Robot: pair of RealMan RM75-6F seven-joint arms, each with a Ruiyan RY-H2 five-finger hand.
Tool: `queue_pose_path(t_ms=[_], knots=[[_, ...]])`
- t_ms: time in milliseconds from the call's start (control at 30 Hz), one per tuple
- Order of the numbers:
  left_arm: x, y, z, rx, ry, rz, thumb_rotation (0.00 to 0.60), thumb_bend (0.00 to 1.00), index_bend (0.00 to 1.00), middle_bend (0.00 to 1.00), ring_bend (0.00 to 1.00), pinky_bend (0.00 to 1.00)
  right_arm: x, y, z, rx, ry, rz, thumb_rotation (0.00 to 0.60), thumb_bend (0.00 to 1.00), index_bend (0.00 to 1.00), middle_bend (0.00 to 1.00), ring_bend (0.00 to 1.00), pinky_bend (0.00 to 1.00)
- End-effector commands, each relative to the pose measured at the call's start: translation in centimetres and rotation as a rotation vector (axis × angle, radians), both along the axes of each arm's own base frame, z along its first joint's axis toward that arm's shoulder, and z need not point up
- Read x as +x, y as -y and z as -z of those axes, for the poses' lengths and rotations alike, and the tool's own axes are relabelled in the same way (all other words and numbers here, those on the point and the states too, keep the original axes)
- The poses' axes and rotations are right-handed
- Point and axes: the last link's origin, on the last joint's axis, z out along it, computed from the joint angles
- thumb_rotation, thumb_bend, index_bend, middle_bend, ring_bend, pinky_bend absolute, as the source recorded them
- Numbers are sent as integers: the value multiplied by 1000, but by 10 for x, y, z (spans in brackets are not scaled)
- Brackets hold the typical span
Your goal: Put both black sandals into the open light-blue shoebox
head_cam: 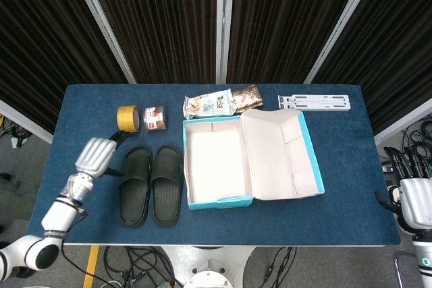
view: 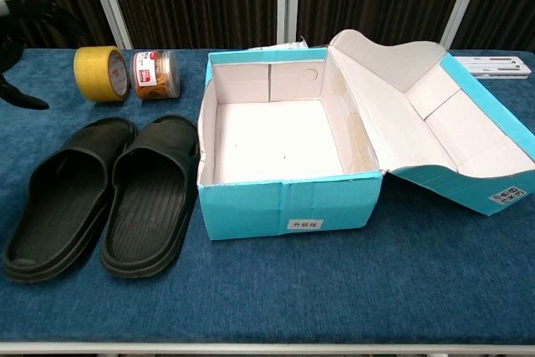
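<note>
I have my left hand (head_cam: 96, 155) above the blue table (head_cam: 337, 207), just left of the two black sandals (head_cam: 151, 184), fingers apart and holding nothing. The sandals lie side by side, touching the left wall of the open light-blue shoebox (head_cam: 217, 202). Behind them stand a yellow tape roll (head_cam: 127, 119) and a small jar (head_cam: 154, 118); snack packets (head_cam: 221, 102) and a white bracket (head_cam: 315, 102) sit along the far edge. My right hand (head_cam: 414, 197) hangs off the table's right side, empty, fingers apart.
</note>
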Motion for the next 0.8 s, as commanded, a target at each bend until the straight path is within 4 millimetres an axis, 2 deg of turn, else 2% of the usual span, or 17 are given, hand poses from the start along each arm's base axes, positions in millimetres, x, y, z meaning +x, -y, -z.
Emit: queue_pose_path(t_ms=[33,433,633,800], knots=[[22,-6,36,-108,-14,-17,600,0,186,184,694,789,-2,0,0,2,1,5,600,73,7,117,0,93],[53,-12,75,-247,6,-87,600,0,167,153,698,801,-11,-3,-3,-1,14,21,600,75,6,117,0,93],[60,-14,84,-287,21,-146,600,0,153,136,699,802,-13,-4,-4,1,18,20,600,80,7,117,0,93],[57,-14,90,-279,0,-183,600,0,146,136,699,802,-14,-4,-4,3,20,19,600,80,6,117,0,94]])
